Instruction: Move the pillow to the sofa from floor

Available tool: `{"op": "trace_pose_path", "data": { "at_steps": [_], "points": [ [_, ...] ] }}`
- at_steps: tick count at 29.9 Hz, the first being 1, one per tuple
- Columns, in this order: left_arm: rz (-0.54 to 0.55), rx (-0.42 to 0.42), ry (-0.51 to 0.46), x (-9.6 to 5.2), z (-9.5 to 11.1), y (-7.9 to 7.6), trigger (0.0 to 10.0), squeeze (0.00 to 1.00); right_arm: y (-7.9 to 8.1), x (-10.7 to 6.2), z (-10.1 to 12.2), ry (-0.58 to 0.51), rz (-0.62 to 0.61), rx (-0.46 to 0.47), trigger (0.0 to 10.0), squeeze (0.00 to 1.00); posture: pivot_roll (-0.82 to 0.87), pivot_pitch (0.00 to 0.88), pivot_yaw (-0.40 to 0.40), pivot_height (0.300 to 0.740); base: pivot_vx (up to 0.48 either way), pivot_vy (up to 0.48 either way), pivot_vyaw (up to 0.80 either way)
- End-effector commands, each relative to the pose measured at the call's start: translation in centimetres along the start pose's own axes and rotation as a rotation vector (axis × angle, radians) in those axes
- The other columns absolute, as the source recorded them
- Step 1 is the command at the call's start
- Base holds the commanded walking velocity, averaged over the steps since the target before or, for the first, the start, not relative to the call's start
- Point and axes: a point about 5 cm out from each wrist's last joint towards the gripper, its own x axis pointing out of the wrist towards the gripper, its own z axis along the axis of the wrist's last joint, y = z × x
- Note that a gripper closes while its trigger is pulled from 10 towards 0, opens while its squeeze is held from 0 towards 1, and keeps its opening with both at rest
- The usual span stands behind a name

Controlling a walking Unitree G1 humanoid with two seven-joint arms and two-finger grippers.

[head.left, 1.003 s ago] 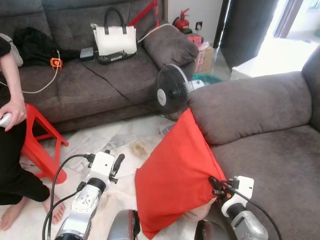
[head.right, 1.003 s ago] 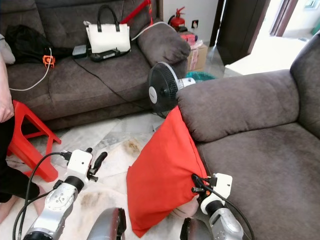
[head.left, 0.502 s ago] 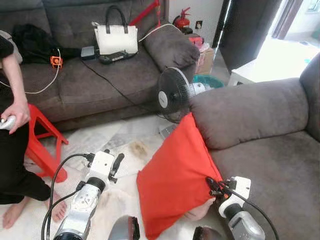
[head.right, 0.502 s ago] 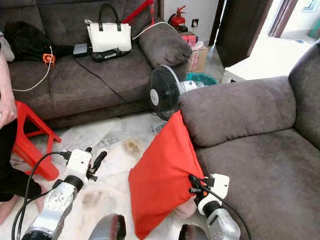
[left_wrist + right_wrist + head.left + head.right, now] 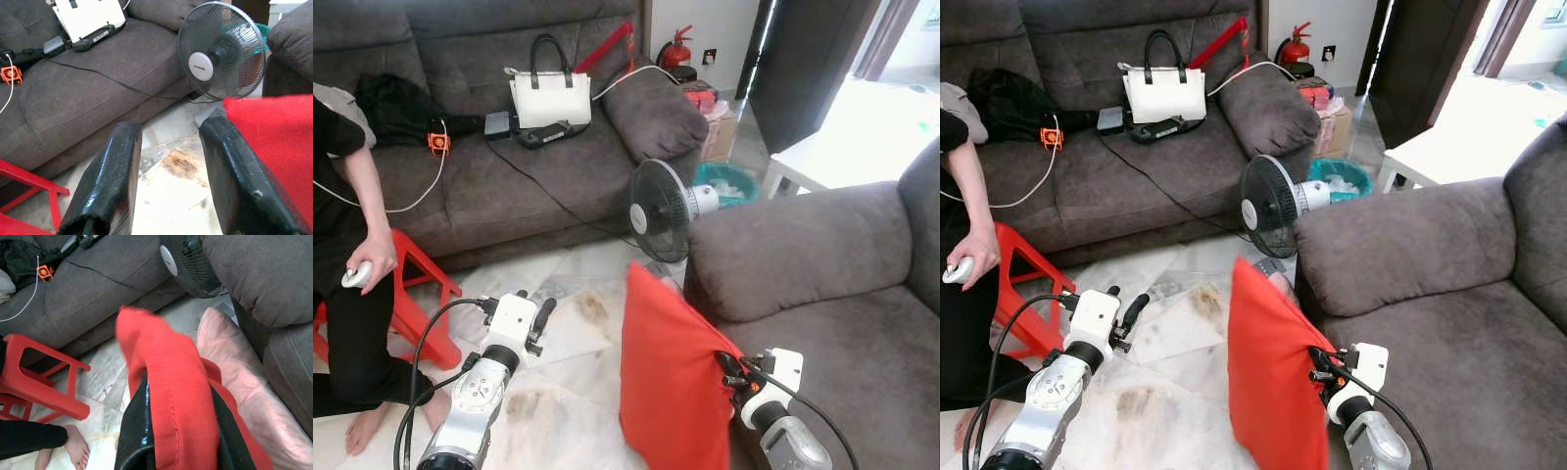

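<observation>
A red pillow (image 5: 674,387) is held up by my right gripper beside the front of the grey sofa (image 5: 822,255) on my right. My right gripper (image 5: 171,431) is shut on the pillow's edge, with red fabric pinched between its black fingers (image 5: 134,435). In the left eye view that gripper (image 5: 729,369) is at the pillow's right side, low down. My left gripper (image 5: 168,171) is open over the marble floor, to the left of the pillow and apart from it, with nothing between its fingers (image 5: 110,176). A pink cushion (image 5: 234,377) lies under the red pillow against the sofa base.
A black standing fan (image 5: 664,199) is on the floor just beyond the pillow. A second sofa (image 5: 509,157) at the back holds a white handbag (image 5: 549,95) and cables. A person (image 5: 347,225) sits at the left on a red stool (image 5: 416,299).
The red pillow has been pulled off its lean on the sofa arm and now hangs from my right gripper. The camera has risen and tilted. The left arm has risen too.
</observation>
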Motion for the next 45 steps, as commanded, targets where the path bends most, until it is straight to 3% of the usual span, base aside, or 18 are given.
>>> {"op": "trace_pose_path", "data": {
  "at_steps": [1,8,15,36,45],
  "points": [
    [-0.002,0.002,0.005,-0.1,-0.2,0.1,10.0,0.0,0.0,0.4,1.6,-0.085,0.012,-0.022,10.0,0.0,0.12,0.0,-0.032,0.74,-0.244,0.0,0.0],
    [-0.002,0.002,0.005,-0.1,-0.2,0.1,10.0,0.0,0.0,0.4,1.6,-0.084,0.005,-0.02,10.0,0.0,0.12,0.0,-0.032,0.74,-0.252,0.0,0.0],
    [0.003,0.007,0.006,-0.1,-0.2,0.1,10.0,0.0,-1.0,0.3,2.6,-0.145,-0.086,-0.024,10.0,0.0,0.12,0.0,-0.032,0.74,0.0,0.0,0.0],
    [-0.003,0.01,0.008,-0.1,-0.3,0.1,10.0,0.0,-1.5,0.2,2.7,-0.128,-0.143,-0.028,10.0,0.0,0.11,0.0,-0.029,0.74,0.0,0.0,0.0],
    [-0.017,0.015,0.012,-0.2,-0.4,-0.1,10.0,0.0,-1.7,0.2,2.7,-0.124,-0.153,-0.029,10.0,0.0,0.11,0.0,-0.025,0.74,0.0,0.0,-0.79]
  ]
}}
